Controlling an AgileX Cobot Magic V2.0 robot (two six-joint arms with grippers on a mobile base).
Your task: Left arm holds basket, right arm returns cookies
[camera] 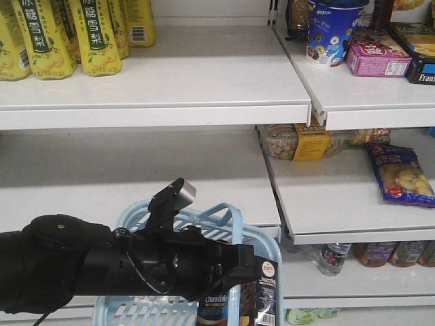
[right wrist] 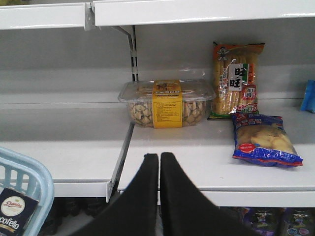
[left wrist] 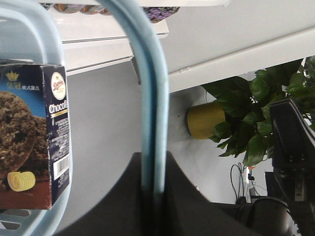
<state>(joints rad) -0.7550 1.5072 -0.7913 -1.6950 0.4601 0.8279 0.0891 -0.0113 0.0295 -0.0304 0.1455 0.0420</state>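
My left arm [camera: 102, 265] reaches across the bottom of the front view, with its silver-grey block [camera: 182, 192] sticking up. Its gripper [left wrist: 153, 187] is shut on the looped handle [left wrist: 150, 98] of the light-blue basket [camera: 136, 309]. The navy Chocofello cookies box [camera: 234, 302] stands upright inside the basket; it also shows in the left wrist view [left wrist: 34, 137], and its corner shows in the right wrist view [right wrist: 12, 214]. My right gripper [right wrist: 159, 156] is shut and empty, facing the middle shelf, to the right of the basket [right wrist: 29, 182].
White shelves [camera: 204, 102] fill the view. A clear cookie tub [right wrist: 166, 103], an orange snack bag [right wrist: 236, 78] and a blue chip bag [right wrist: 263, 140] lie on the middle shelf. Above stand yellow bottles [camera: 75, 34], a blue round tub [camera: 333, 30] and a pink box [camera: 377, 58].
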